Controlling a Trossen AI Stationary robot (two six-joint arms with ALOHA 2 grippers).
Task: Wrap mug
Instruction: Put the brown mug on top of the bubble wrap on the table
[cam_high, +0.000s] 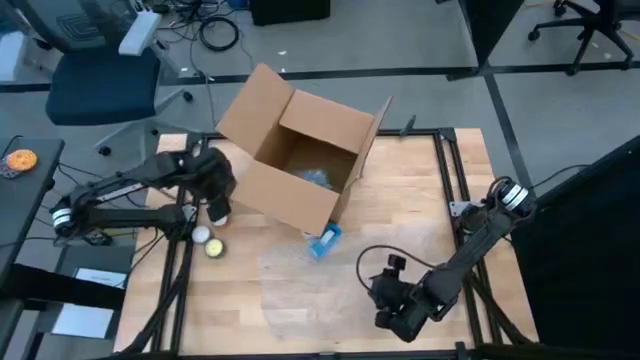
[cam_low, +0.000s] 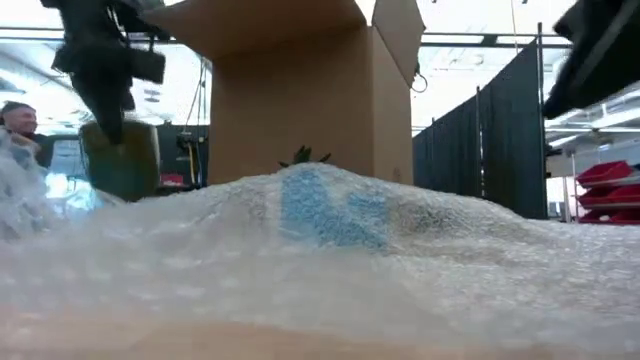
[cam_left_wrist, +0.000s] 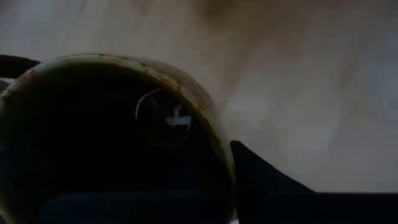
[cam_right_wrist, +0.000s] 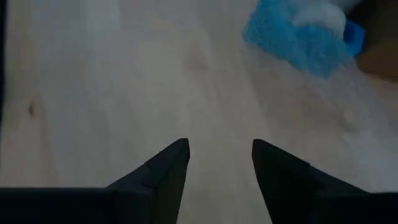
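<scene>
Left tool (cam_high: 217, 208) clamped on mug (cam_left_wrist: 112, 143) rim, beside box (cam_high: 300, 150); right tool (cam_right_wrist: 217, 158) open, empty.

Looks like a robotics lab or workshop. Wooden workbench (cam_high: 420, 200) on a black metal frame over grey floor, office chair (cam_high: 100, 80) and loose cables (cam_high: 218, 32) close by. Dark curtain partitions (cam_low: 480, 140), red parts bins (cam_low: 608, 178) on shelving and a person (cam_low: 18, 122) seated off in the background.
</scene>
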